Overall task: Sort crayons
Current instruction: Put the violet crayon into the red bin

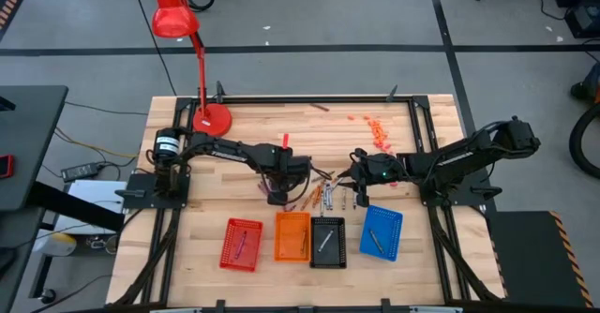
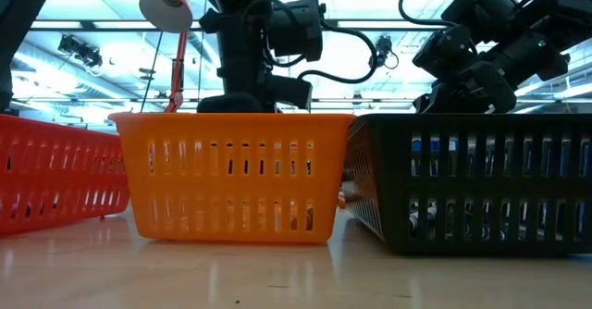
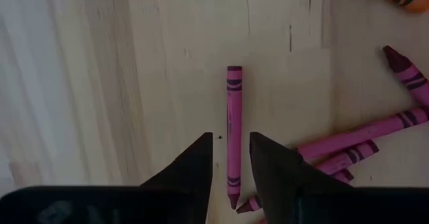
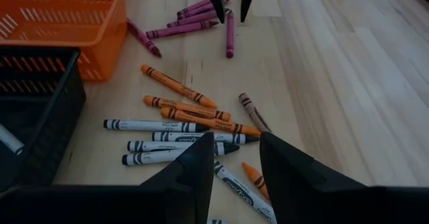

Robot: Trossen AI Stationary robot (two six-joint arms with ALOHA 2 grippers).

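left wrist view: magenta crayon flat on table, left gripper astride it, jaws parted. more magenta crayons beside. right gripper open above white crayons.

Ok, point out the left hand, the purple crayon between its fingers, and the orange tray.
left hand [image 3: 231,163], left wrist view, gap between fingertips.
purple crayon [image 3: 233,120], left wrist view, mid-shaft.
orange tray [image 1: 292,221], high view, rim.

A: What sits along the near edge of the pale wooden tabletop?

B: Four rectangular mesh trays in a row: red, orange, black, blue.

A: And the thin short crayons?

B: Scattered just above the orange and black trays, between the left pincer and right pincer. A red desk lamp stands at the far left corner.
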